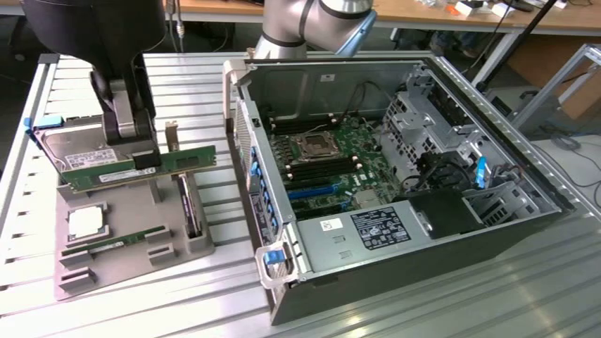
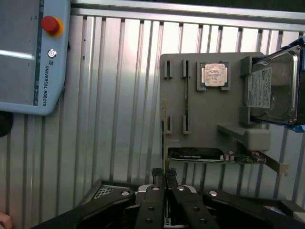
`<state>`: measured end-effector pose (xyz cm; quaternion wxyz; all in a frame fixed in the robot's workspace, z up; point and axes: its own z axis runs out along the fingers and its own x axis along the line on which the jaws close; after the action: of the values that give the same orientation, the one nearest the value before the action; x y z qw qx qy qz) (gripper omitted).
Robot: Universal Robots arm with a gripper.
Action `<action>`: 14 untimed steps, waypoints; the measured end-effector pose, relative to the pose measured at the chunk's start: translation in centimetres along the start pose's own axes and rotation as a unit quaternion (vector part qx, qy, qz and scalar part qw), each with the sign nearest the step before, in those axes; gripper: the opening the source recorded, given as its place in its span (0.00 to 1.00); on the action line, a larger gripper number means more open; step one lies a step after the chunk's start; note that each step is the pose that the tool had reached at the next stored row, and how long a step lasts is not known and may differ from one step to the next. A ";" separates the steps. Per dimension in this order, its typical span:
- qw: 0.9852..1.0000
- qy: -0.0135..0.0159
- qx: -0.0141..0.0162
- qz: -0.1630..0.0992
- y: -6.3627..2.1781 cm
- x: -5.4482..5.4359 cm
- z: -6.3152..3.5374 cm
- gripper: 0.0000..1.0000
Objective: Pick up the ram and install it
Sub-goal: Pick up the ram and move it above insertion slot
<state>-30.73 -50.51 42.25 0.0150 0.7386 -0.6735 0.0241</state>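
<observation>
We have the claw (image 1: 143,160) clamped on the ram (image 1: 98,174) near the middle of its long top edge. The green stick hangs level high above the grey tray (image 1: 122,266), on the exterior view's left, well apart from the open computer case (image 1: 329,62). For this lift, we judge a centred grip and a straight, level rise best, so the lower edge clears the tray's posts and the 1 dark card (image 1: 191,211) beside it.

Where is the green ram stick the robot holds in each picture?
Exterior view: the ram is clamped in the gripper by the grey tray, on the exterior view's left.
Wrist view: the ram shows edge-on, a thin strip between the gripper's fingertips.
Shared landmark: the silver hard drive on the tray.
</observation>
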 end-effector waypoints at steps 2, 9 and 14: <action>1.000 0.000 0.000 0.000 -0.24 0.0 0.00 0.12; 1.000 0.002 0.000 0.000 -1.18 0.1 0.02 0.12; 1.000 0.003 0.000 0.000 -1.83 0.2 0.02 0.12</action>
<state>-28.89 -50.51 42.26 0.0170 0.7386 -0.6735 0.0259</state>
